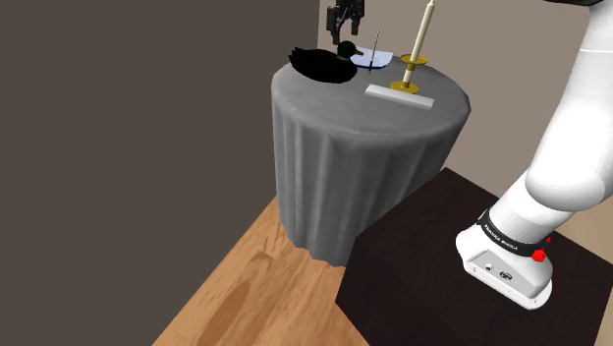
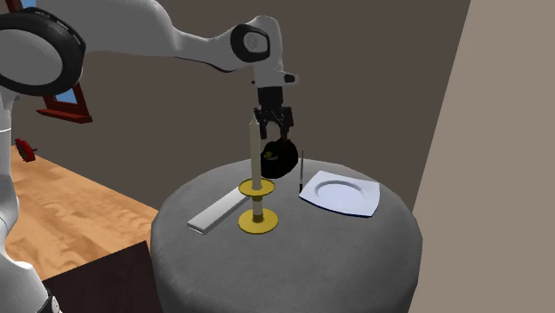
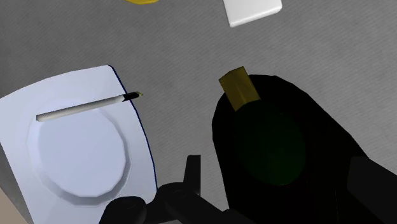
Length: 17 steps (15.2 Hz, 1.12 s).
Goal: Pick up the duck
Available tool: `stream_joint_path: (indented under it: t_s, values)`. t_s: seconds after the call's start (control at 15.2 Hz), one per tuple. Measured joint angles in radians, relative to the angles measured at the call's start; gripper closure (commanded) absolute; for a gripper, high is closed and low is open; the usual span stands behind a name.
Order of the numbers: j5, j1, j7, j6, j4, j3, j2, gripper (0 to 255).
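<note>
Two fingers (image 3: 192,172) spread wide, our pincer (image 1: 345,28) hangs just above the black duck (image 1: 319,65), whose long axis we judge crosswise to the closing line.

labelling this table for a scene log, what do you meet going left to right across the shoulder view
duck -> plate -> candlestick; the white bar in front spans the last two, so it is left out

Soft, even light — edges crisp, shadows faint (the duck (image 1: 319,65) shows as near-solid black).
</note>
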Motion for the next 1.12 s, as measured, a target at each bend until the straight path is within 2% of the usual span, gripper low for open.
stream_joint_path:
  t_s: [0.33, 0.4, 1.12]
  values:
    - [-0.001, -0.002, 0.006, 0.054, -0.057, -0.001, -0.002, 0]
    - [-0.001, -0.002, 0.007, 0.059, -0.063, -0.001, -0.003, 255]
    - [-0.001, -0.002, 0.007, 0.056, -0.062, 0.000, -0.005, 255]
